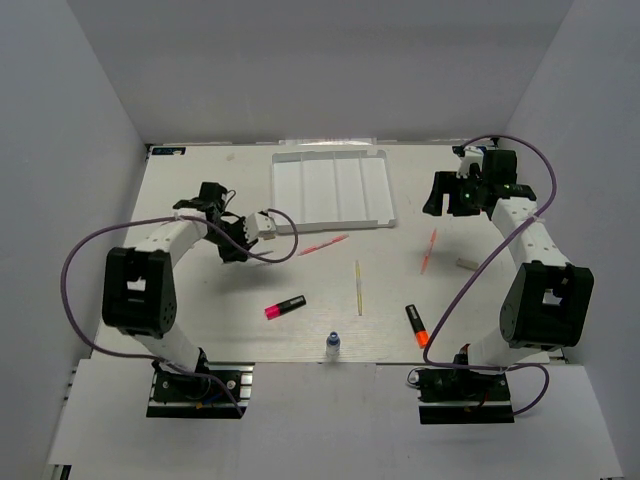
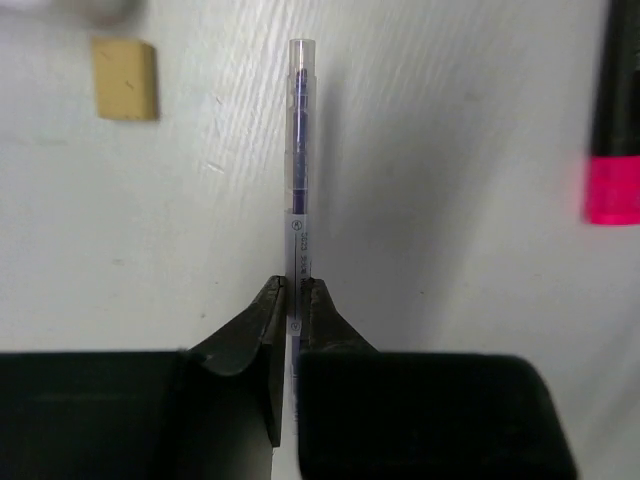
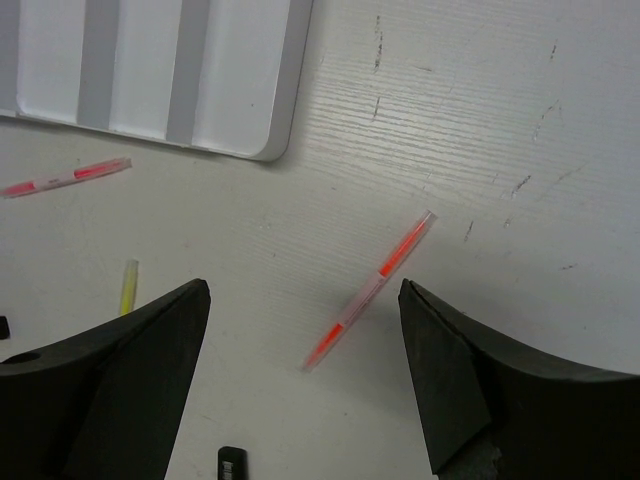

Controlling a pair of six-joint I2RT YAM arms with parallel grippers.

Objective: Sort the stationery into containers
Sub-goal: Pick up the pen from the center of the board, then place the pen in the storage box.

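Above the bench (image 1: pixel 200 310), the left end effector (image 2: pixel 297 300) clamps a clear pen (image 2: pixel 300 150); the right end effector (image 3: pixel 304 292) gapes over an orange pen (image 3: pixel 378 282).

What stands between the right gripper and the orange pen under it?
Nothing visible. The right gripper is open, and the orange pen lies alone on the table between its fingers; the tray is off to the side.

Soft even overhead light, pale bench (image 1: pixel 230 330) bright, faint shadows, left wrist view greyer, broad shadow toward 3 o'clock, blur at 12 o'clock.
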